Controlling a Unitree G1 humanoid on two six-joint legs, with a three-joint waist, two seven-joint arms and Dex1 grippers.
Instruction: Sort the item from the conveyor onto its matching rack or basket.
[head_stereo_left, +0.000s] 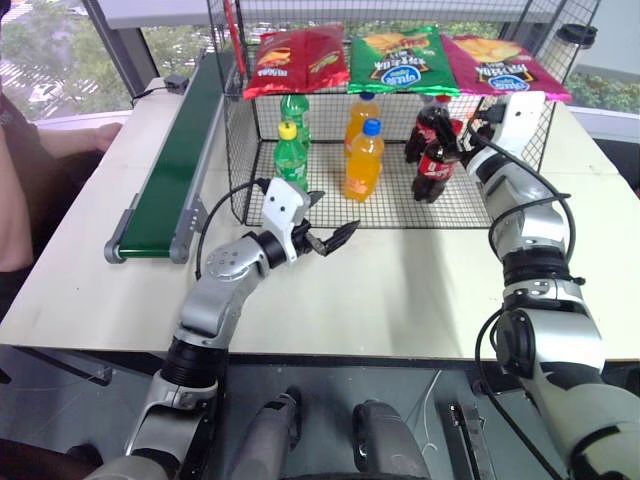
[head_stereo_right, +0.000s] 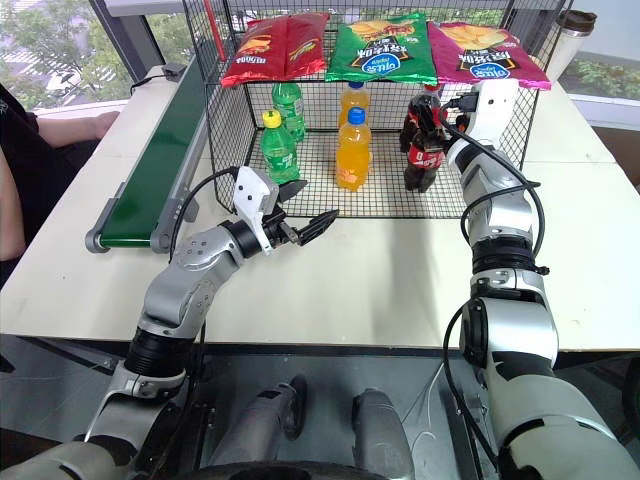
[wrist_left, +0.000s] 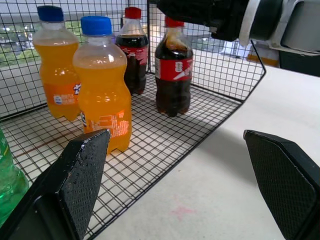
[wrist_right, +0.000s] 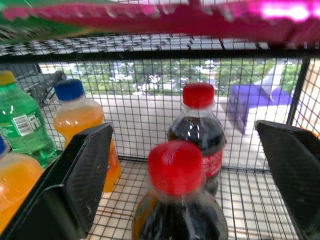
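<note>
The item, a small cola bottle (head_stereo_left: 436, 160) with a red cap and red label, stands upright on the floor of the black wire cage (head_stereo_left: 236, 150), at its right front. A second cola bottle (head_stereo_left: 424, 122) stands just behind it. My right gripper (wrist_right: 182, 129) reaches into the cage from the right. It is open, its fingers (wrist_right: 85, 170) spread wide to either side of the item's cap (wrist_right: 176, 167) and apart from it. My left gripper (head_stereo_left: 332, 220) hovers open and empty over the table just before the cage's front edge. The green conveyor (head_stereo_left: 170, 170) lies at the left with nothing on it.
Two green bottles (head_stereo_left: 291, 150) and two orange bottles (head_stereo_left: 363, 160) stand in the cage, left of the colas. Three chip bags (head_stereo_left: 402, 60) lie on its top. A person (head_stereo_left: 30, 170) sits at the left by the conveyor. A cup (head_stereo_left: 577, 40) stands far right.
</note>
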